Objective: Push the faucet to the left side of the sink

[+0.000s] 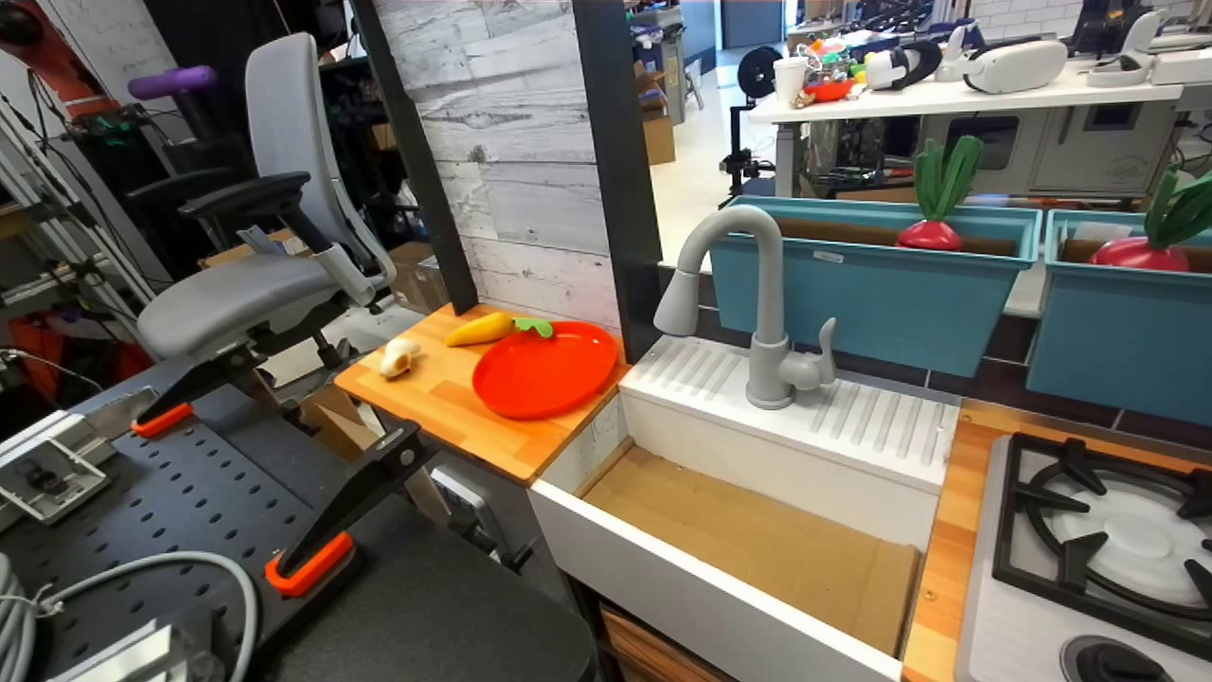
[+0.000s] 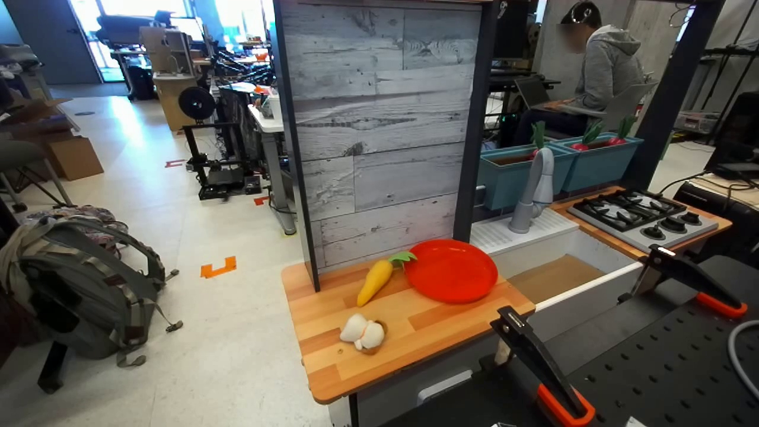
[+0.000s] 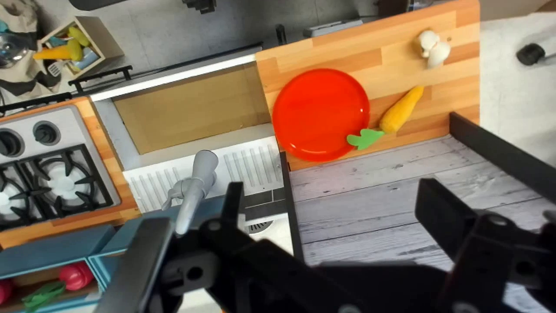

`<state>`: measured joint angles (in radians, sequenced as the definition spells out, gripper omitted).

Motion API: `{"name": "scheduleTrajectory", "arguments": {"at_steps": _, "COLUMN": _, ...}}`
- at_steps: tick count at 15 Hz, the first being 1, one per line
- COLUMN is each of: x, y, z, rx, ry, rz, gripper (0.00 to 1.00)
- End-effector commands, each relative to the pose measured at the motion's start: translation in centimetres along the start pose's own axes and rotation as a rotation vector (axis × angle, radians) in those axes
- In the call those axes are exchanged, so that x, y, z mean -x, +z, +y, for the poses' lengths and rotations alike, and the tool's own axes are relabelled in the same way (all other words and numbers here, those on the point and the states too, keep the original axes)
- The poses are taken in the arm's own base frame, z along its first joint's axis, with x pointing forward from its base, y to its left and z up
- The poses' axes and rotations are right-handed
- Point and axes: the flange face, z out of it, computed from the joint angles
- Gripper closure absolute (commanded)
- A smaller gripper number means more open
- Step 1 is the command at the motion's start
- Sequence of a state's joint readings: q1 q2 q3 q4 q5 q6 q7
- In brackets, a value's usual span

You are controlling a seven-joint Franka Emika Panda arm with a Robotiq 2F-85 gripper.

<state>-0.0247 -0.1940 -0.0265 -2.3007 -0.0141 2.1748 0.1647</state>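
Observation:
The grey gooseneck faucet (image 1: 770, 303) stands upright on the ribbed ledge at the back of the white sink (image 1: 653, 578). In that exterior view its spout head hangs left of its base and its lever points right. The faucet (image 2: 524, 204) and sink (image 2: 599, 296) also show in an exterior view. In the wrist view the faucet (image 3: 193, 195) lies left of my gripper (image 3: 332, 187), partly overlapped by the gripper at its lower end. The sink (image 3: 173, 79) is at upper left there. My gripper is open with nothing between its fingers; it is out of both exterior views.
A red plate (image 3: 321, 113), a yellow carrot (image 3: 400, 111) and a garlic-like white toy (image 3: 434, 50) lie on the wooden counter. A grey plank wall panel (image 2: 385, 118) with black posts stands by it. Teal bins (image 1: 871, 303) stand behind the faucet. A stove (image 1: 1136, 530) flanks the sink.

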Motion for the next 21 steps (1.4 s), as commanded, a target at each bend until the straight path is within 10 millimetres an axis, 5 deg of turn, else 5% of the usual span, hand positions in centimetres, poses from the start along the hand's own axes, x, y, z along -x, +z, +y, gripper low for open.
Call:
{"name": "scheduleTrajectory", "arguments": {"at_steps": 1, "x": -1.8, "y": 4.0, "z": 3.7, "rx": -0.068, "ry": 0.104, "rz": 0.026, "gripper": 0.0}}
{"name": "scheduleTrajectory", "arguments": {"at_steps": 11, "x": -5.9, "y": 16.4, "z": 12.6, "rx": -0.044, "ry": 0.362, "rz": 0.074, "gripper": 0.0}}
{"name": "scheduleTrajectory", "arguments": {"at_steps": 21, "x": -9.2, "y": 26.1, "z": 14.8, "rx": 0.054, "ry": 0.529, "rz": 0.015, "gripper": 0.0}}
